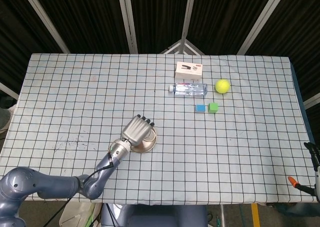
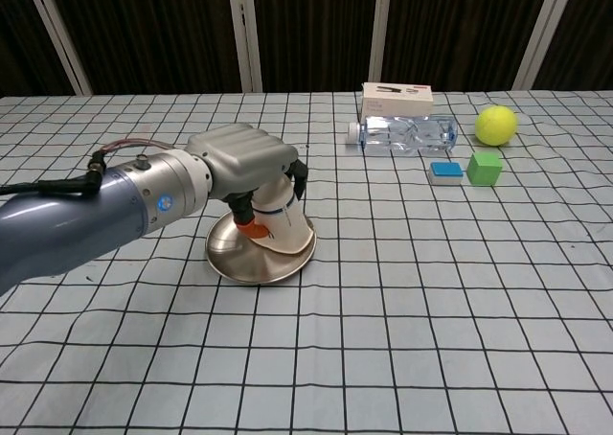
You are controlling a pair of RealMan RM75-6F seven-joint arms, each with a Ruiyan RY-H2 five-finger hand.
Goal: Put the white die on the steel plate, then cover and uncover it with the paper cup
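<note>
In the chest view my left hand [image 2: 251, 162] grips the white paper cup [image 2: 284, 232] from above. The cup stands mouth down and slightly tilted on the right side of the steel plate [image 2: 233, 260]. The orange tip of one of my fingers shows on the cup's side. From the head view my left hand [image 1: 138, 129] covers the cup, and only the rim of the steel plate [image 1: 150, 141] shows beside it. The white die is not visible in either view. My right hand shows at the right edge of the head view.
At the back right lie a white box [image 2: 397, 95], a clear plastic bottle [image 2: 402, 133] on its side, a yellow tennis ball [image 2: 496, 125], a green cube [image 2: 485, 168] and a small blue block [image 2: 445, 171]. A checked cloth covers the table.
</note>
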